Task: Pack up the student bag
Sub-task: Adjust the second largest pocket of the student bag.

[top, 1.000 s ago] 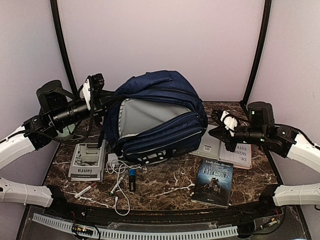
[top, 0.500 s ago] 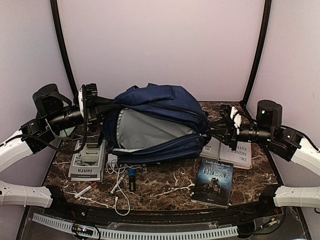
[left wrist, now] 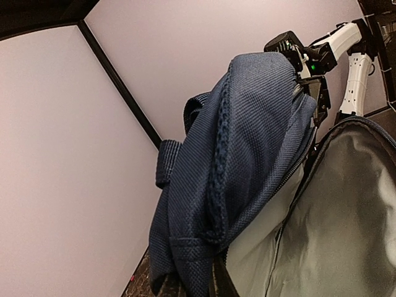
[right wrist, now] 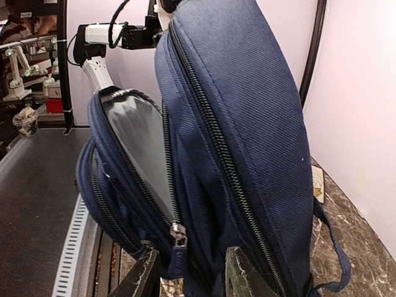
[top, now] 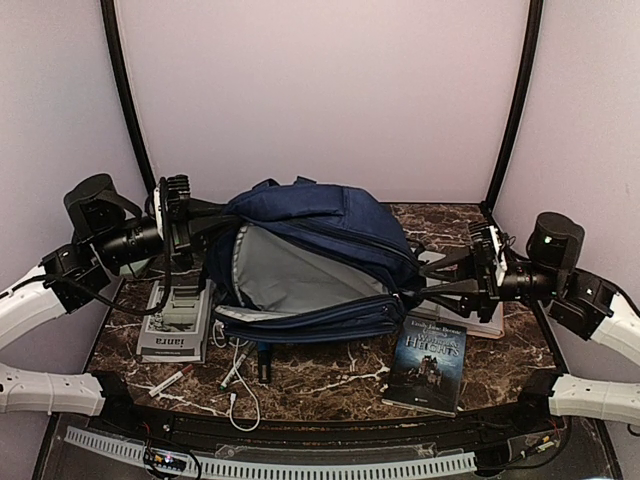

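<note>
Slumped lower than a second ago, the student bag (top: 310, 250) lies on the surface (top: 330, 375). Our left tool (top: 213, 222) pinches its rim, and our right tool (top: 432, 278) is parted around the zipper edge. It looks soft and floppy, so we'd grip the seams.

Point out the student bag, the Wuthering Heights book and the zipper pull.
student bag (top: 320, 215): top external view, navy upper panel.
Wuthering Heights book (top: 427, 365): top external view, middle of cover.
zipper pull (right wrist: 178, 247): right wrist view, hanging tab.

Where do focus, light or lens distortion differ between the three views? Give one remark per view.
Top external: even light, sharp throughout, the student bag crisp. Left wrist: bag weave sharp, wide-angle stretch enlarging the near fabric. Right wrist: the right gripper's fingers dark and soft at the bottom edge.
</note>
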Robot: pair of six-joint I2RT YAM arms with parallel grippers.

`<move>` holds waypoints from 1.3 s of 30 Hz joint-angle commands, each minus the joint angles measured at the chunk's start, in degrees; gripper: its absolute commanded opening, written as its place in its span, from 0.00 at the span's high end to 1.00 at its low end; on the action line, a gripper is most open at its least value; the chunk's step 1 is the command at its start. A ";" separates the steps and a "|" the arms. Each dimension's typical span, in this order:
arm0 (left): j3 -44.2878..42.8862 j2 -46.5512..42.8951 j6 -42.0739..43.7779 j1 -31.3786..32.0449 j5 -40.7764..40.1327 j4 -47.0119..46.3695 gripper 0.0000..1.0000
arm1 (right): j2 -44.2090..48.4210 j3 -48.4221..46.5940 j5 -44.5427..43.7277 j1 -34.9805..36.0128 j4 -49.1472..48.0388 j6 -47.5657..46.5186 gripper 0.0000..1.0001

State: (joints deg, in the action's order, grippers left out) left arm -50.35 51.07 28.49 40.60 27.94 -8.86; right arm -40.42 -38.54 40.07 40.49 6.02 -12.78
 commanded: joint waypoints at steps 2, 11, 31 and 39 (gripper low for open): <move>0.33 -2.81 -1.14 -0.41 -2.44 -6.37 1.00 | 1.60 2.35 1.66 2.00 -6.03 10.28 0.64; 0.08 -2.51 -0.72 -0.39 -2.39 -6.13 1.00 | -3.16 3.36 -10.97 7.72 -5.49 13.63 0.56; 1.15 -2.77 -0.45 -0.43 -1.91 -6.23 1.00 | -2.83 3.64 -13.32 9.49 -5.93 10.68 0.75; 1.04 -2.82 -0.08 -0.43 -2.10 -6.23 1.00 | -3.50 1.69 -13.71 9.53 -1.62 8.32 0.83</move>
State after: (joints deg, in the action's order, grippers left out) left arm -49.21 50.11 28.16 40.60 27.03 -9.30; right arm -43.46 -34.85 26.87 49.60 3.07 -3.20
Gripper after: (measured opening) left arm 0.091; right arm 0.191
